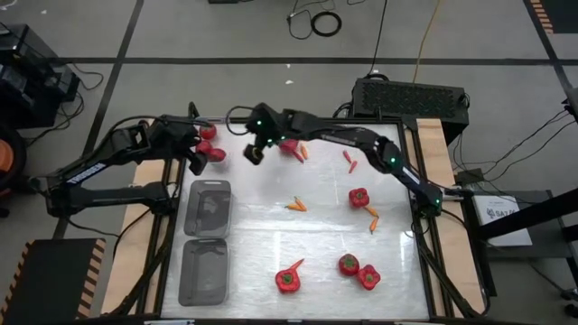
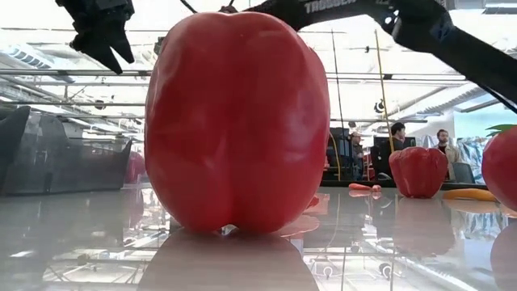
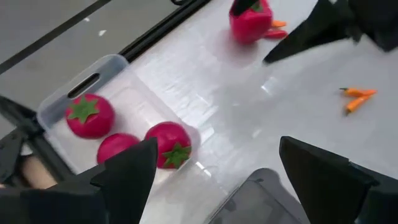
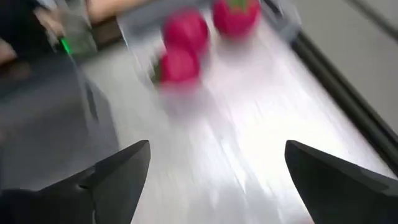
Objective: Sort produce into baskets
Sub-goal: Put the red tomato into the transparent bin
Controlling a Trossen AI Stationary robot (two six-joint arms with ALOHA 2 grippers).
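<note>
**A:** How far along are you?

**B:** Early. Your clear shallow plastic basket at the worktop's far left corner [image 3: 93,71] holds three round red tomatoes with green stems [image 3: 90,116]. The two other clear baskets along the left edge [image 1: 208,206] look empty.

**A:** And what's left?

**B:** Most of it: red bell peppers [image 1: 358,197] and thin orange chili peppers [image 1: 295,206] lie scattered across the middle, right side and near edge (one big pepper sits close to the low camera).

**A:** The hands?

**B:** Your left hand [image 3: 214,180] hovers beside the tomato basket, fingers spread wide, holding nothing. Your right hand [image 4: 214,174] hangs over the far edge's middle, also wide and empty.
</note>
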